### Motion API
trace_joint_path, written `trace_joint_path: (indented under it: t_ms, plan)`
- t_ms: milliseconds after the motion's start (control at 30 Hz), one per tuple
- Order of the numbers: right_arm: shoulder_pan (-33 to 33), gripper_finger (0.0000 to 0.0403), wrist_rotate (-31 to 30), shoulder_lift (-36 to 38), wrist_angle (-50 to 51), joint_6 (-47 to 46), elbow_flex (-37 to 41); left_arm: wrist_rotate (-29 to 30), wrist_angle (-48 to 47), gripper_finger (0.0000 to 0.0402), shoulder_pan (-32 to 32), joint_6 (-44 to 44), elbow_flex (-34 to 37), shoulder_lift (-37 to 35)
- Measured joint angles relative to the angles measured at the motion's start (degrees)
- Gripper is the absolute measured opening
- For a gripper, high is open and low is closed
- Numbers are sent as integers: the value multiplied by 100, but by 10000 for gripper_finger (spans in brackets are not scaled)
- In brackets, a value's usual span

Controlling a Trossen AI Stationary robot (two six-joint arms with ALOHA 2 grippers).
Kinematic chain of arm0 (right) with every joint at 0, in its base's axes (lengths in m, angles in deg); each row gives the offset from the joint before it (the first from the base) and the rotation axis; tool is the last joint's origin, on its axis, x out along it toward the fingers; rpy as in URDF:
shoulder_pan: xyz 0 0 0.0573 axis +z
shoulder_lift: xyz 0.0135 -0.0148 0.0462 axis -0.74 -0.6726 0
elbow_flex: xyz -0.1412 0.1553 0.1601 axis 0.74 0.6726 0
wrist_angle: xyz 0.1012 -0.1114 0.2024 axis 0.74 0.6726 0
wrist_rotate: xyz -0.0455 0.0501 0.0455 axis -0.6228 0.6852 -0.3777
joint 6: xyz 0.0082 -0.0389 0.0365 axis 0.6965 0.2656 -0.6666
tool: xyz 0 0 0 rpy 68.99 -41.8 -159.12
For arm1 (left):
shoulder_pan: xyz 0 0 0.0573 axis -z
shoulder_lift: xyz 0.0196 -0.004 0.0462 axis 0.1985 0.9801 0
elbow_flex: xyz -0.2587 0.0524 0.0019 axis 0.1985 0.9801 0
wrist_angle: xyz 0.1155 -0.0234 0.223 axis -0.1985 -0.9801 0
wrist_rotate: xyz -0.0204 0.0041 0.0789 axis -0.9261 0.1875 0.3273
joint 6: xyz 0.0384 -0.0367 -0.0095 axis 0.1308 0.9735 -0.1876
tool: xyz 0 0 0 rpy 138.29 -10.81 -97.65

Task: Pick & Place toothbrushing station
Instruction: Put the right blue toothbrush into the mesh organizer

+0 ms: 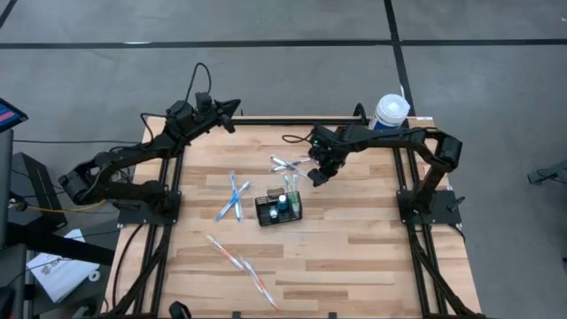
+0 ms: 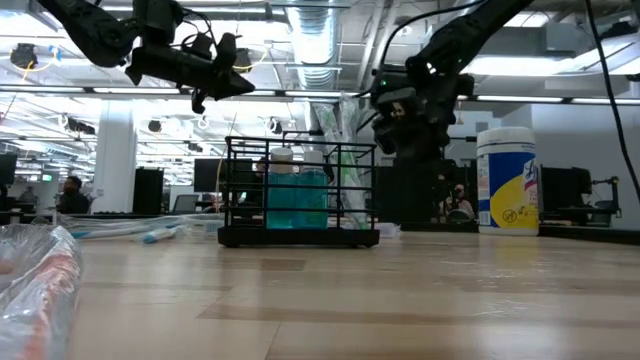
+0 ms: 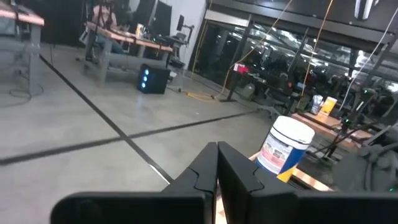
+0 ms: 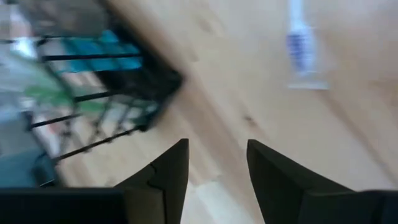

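The toothbrushing station, a small black wire-mesh basket point(image 1: 279, 209), stands on its base near the table's middle. It holds a blue bottle point(image 2: 296, 196) and a green-packed toothbrush point(image 2: 347, 165). It also shows in the right wrist view point(image 4: 93, 93). My right gripper point(image 1: 314, 175) hangs open and empty above the table, just to the far right of the basket; the gap between its fingers shows in the right wrist view point(image 4: 217, 168). My left gripper point(image 1: 232, 113) is shut and empty, raised over the table's far left edge.
Wrapped toothbrushes lie flat on the table: two blue ones point(image 1: 234, 197) left of the basket, two point(image 1: 288, 165) beyond it, and orange ones point(image 1: 239, 261) toward the near edge. A white-and-yellow wipes tub point(image 1: 390, 112) stands at the far right corner.
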Motion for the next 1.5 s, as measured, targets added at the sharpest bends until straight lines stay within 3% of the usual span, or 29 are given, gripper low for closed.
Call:
trace_joint_path:
  t_ms: [133,267,433,633,833,933,1067,1267,1400,1500]
  plan:
    - [4,149,719,-58,-130,104,7,-12,9,4,0,256,0,38]
    - [22,143,846,-54,-429,299,3,-52,-304,3,36,349,0,203]
    - [50,134,1302,104,-1607,232,-10,-511,-436,3,33,353,0,353]
    - [20,124,952,184,-1690,383,-5,-814,-426,3,26,163,0,353]
    - [-2,121,59,123,-1177,883,3,-1123,-568,3,26,-600,0,353]
    - [24,121,51,123,-1155,895,-1,-1320,-703,3,26,-635,0,353]
    - [56,120,442,140,-1107,571,-3,-1663,-1292,3,78,-468,0,353]
    - [278,125,555,140,-1016,536,-3,-1701,-2635,3,164,-303,0,353]
    - [366,124,588,140,-1022,532,-3,-1432,-3858,5,151,466,4,353]
    - [400,123,792,142,-1024,416,-3,-1461,-4114,17,180,1193,4,353]
